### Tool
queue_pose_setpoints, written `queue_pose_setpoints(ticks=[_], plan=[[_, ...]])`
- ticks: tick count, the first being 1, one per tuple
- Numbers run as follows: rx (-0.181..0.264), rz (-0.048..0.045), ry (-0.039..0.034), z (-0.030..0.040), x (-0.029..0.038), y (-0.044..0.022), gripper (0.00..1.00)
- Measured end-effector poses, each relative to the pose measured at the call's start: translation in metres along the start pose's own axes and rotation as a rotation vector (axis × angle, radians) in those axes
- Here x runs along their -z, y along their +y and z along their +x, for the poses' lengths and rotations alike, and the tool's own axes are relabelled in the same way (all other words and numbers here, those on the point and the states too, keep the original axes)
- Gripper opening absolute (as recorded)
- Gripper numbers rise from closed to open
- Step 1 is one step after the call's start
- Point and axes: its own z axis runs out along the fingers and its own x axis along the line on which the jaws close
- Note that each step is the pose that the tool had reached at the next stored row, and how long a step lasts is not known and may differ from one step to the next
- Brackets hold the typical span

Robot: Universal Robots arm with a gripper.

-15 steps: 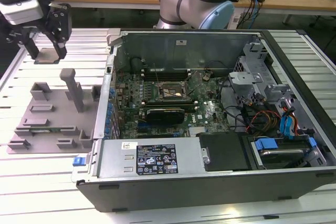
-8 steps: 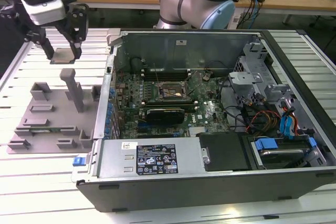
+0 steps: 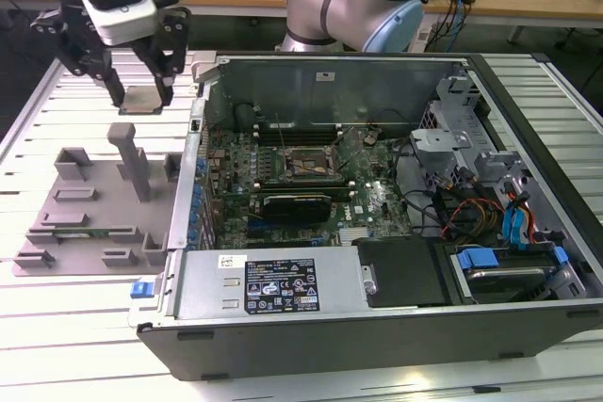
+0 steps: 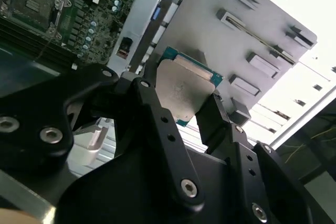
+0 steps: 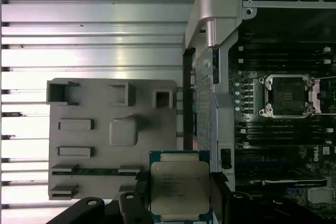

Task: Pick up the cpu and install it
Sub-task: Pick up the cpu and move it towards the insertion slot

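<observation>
The gripper (image 3: 142, 97) is closed on the cpu (image 5: 180, 186), pinching two of its edges in the air above the grey tray (image 3: 94, 216), beside the computer case (image 3: 396, 331). I think a level cpu and a firm, even squeeze matter here, so nothing slips.

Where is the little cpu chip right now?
The cpu is pinched in the pincer, up in the air at the exterior view's left, above the grey tray and outside the open computer case.
</observation>
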Motion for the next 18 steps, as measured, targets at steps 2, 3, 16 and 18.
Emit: queue_pose_setpoints(ticks=[2, 3, 16, 18], plan=[[0.000, 0.0000, 0.0000, -0.0060, -0.0002, 0.0000, 0.54], [0.000, -0.0001, -0.0001, -0.0092, -0.0004, 0.0000, 0.54], [0.000, 0.0001, 0.0000, -0.0570, -0.0019, 0.0000, 0.54], [0.000, 0.0000, 0.0000, -0.0639, -0.0021, 0.0000, 0.54]])
